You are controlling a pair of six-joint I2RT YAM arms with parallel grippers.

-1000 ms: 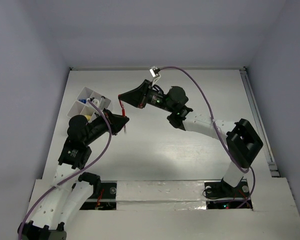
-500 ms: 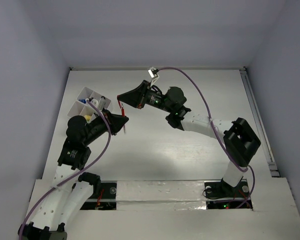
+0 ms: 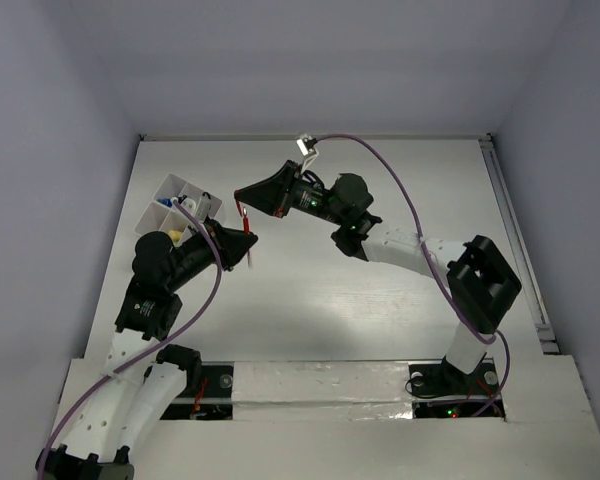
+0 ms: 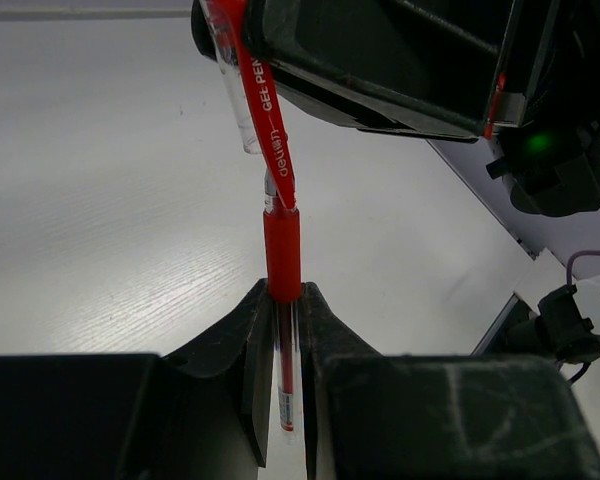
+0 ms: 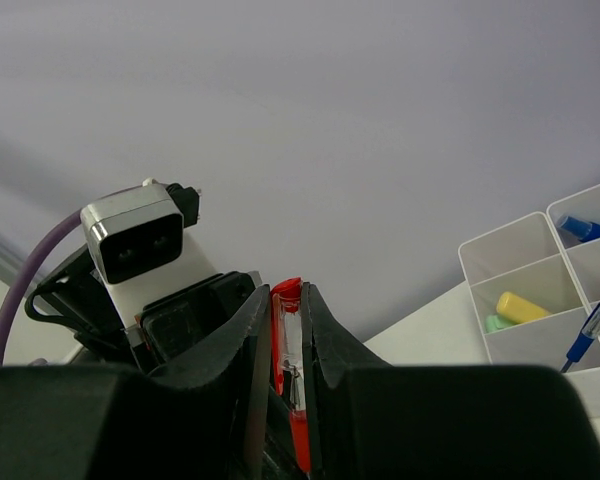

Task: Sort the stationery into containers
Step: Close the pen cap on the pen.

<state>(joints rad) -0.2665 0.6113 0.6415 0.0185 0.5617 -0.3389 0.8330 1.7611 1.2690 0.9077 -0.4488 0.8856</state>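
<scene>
The thin red pen [image 3: 245,217] hangs in the air, held by my left gripper only. My left gripper [image 3: 248,240] is shut on its lower barrel [image 4: 280,250], just below the red grip. My right gripper [image 3: 242,193] is shut on its pulled-off cap, at the red end [image 5: 288,330]. In the left wrist view the right gripper [image 4: 225,20] comes in from the top. The white organiser box [image 3: 180,205] stands at the far left, beside my left arm. In the right wrist view the box [image 5: 480,262] holds a yellow eraser [image 5: 523,306], a green eraser [image 5: 495,323] and a blue pen [image 5: 585,337].
The left wrist camera [image 5: 140,235] sits close in front of my right gripper. The purple cable [image 3: 400,200] arcs over the right arm. The two arms meet over the table's left centre. The table's right edge has a rail [image 3: 515,240].
The right arm has shifted slightly since a second ago. The red pen stays gripped in my left gripper and its cap in my right, in about the same place.
</scene>
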